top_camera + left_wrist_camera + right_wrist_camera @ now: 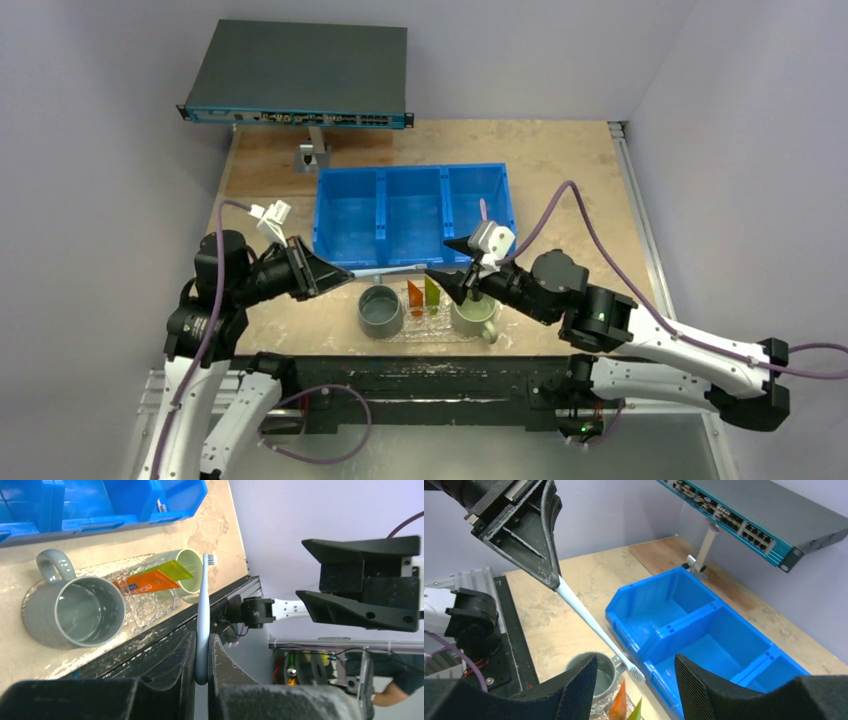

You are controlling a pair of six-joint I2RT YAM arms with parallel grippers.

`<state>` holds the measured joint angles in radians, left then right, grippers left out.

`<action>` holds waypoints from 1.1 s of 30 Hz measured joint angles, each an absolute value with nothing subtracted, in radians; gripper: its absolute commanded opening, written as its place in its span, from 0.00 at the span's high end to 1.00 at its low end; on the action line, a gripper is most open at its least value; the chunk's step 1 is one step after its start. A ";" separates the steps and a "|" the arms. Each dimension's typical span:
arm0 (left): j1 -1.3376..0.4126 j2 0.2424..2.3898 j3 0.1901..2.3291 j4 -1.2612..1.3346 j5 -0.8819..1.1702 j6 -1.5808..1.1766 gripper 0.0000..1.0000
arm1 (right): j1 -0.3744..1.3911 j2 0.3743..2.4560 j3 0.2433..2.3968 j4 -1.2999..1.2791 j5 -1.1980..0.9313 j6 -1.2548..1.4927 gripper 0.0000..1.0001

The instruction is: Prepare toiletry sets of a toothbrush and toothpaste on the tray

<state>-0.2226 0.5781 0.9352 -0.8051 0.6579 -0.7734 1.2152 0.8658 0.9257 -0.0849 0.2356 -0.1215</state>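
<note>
The left fingers (180,667) are clenched on the handle end of a toothbrush (202,605). It juts out to the right in the air, above the strip of bench (320,320) between the blue bin (415,215) and the tray (432,330). The right fingers (574,690) stand released and spread wide, with the bristle head just in front of their tips. On the tray the orange tube (414,295) and green tube (432,290) sit side by side between a grey mug (381,310) and a pale-green mug (475,318). The right arm covers part of that mug, and the clear tray's outline is hard to trace. The tray lies close to the bench's near edge.
</note>
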 measured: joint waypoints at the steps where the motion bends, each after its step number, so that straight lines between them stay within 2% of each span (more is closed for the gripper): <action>1: -0.184 0.583 0.917 -0.778 0.702 -0.785 1.00 | 1.201 0.848 0.912 -0.083 0.213 -0.116 0.39; 5: -0.071 0.603 0.847 -0.674 0.852 -0.849 1.00 | 1.141 0.809 0.873 -0.067 0.148 -0.094 0.38; 14: 0.022 0.591 0.797 -0.522 1.093 -0.955 1.00 | 1.014 0.735 0.752 0.026 -0.078 -0.079 0.34; 25: 0.028 0.578 0.714 -0.308 1.232 -1.110 1.00 | 1.007 0.524 0.576 0.231 -0.311 -0.130 0.30; 33: -0.023 0.565 0.689 -0.160 1.281 -1.216 1.00 | 1.007 0.485 0.519 0.331 -0.411 -0.215 0.30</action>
